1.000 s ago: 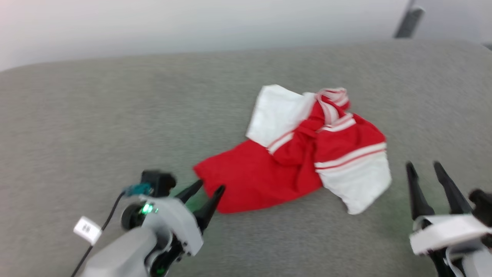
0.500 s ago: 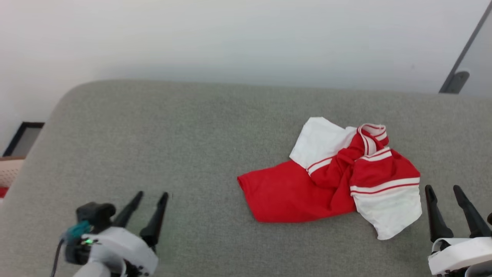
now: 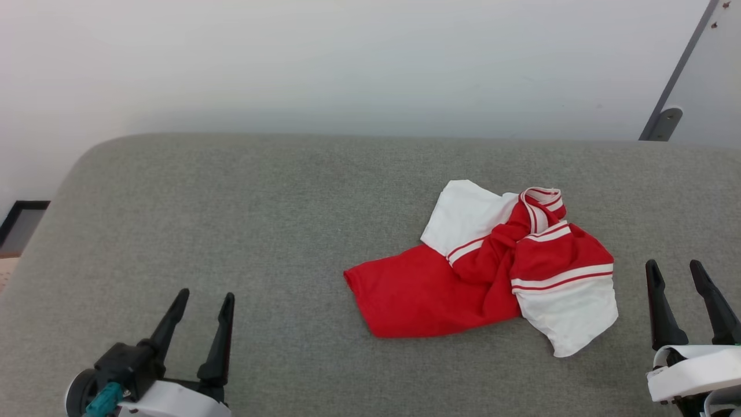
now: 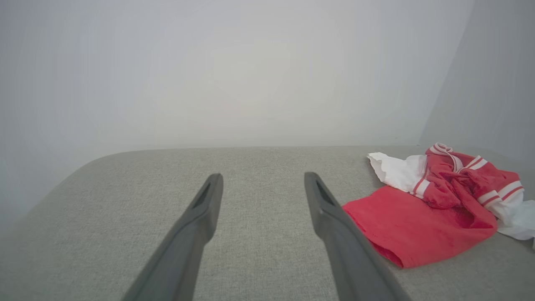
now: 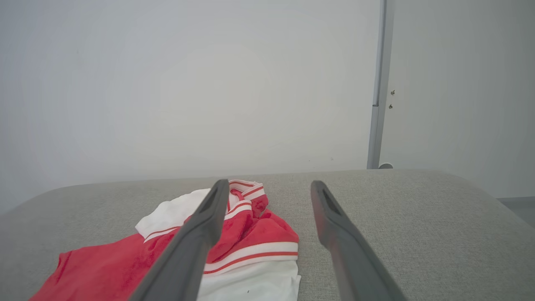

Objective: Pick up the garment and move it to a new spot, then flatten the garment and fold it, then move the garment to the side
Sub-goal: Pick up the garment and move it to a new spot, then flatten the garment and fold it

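Note:
The garment (image 3: 480,269), a red shirt with white sleeves and red-and-white striped trim, lies crumpled right of centre on the grey padded surface (image 3: 260,220). It also shows at the right of the left wrist view as the garment (image 4: 430,213), and low left in the right wrist view as the garment (image 5: 234,251). My left gripper (image 3: 202,301) stands open at the lower left, well apart from the cloth. My right gripper (image 3: 674,269) is open just right of the white sleeve, touching nothing. Both pairs of fingers (image 4: 209,200) (image 5: 322,205) are spread with nothing between them.
A pale wall (image 3: 347,63) rises behind the surface. A grey door frame with a metal fitting (image 3: 663,119) stands at the back right. The surface's rounded left corner (image 3: 81,168) drops to a floor with a dark-framed object (image 3: 17,223).
The head camera has tilted up and shifted, so the whole picture moved. My left gripper has drawn back from the red hem to the lower left. The garment lies as before.

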Controlling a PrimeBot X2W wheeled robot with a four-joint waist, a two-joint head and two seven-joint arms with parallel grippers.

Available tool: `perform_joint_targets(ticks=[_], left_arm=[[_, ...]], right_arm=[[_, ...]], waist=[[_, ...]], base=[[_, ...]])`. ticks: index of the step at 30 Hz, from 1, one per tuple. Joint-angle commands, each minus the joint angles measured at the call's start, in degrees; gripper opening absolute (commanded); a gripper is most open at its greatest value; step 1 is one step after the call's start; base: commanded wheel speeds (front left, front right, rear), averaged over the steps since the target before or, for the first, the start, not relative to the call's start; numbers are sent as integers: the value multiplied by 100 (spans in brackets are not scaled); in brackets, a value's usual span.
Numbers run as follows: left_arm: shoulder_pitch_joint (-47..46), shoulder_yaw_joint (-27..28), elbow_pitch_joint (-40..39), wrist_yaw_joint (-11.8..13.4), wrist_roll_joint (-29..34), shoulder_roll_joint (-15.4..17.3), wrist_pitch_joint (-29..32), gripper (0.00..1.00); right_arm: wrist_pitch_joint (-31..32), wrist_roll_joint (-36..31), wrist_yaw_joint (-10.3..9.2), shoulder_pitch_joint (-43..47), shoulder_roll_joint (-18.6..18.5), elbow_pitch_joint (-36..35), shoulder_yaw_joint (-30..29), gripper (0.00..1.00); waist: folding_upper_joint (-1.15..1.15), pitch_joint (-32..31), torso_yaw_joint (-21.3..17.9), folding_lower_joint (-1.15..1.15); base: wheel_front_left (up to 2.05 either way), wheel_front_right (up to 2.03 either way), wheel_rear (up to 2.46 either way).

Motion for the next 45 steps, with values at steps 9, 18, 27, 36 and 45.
perform_joint_targets(ticks=[9, 18, 27, 36, 45], left_arm=[[152, 378, 73, -174, 325, -301, -1, 100], [69, 345, 75, -210, 403, -371, -1, 100], [-675, -255, 209, -213, 318, 22, -1, 100], [-3270, -1587, 1198, -211, -836, 608, 1079, 100], [-5617, -2461, 2708, -208, -3205, 758, 4328, 100]], right_arm=[[-3, -164, -8, 65, 190, -170, -154, 100], [-3, -215, -8, -28, 267, -193, -121, 100], [-3, -117, -8, -240, 394, -261, -73, 100], [-2, 7, -8, -752, 734, -349, 55, 100], [-3, 203, -8, -1185, 1130, -284, 139, 100]], waist=[[0, 51, -99, 0], [0, 138, -187, 0], [0, 512, -564, 0], [0, 1424, -1341, 0], [0, 2257, -2248, 0]], base=[[0, 0, 0], [0, 0, 0], [0, 0, 0], [0, 0, 0], [0, 0, 0]])
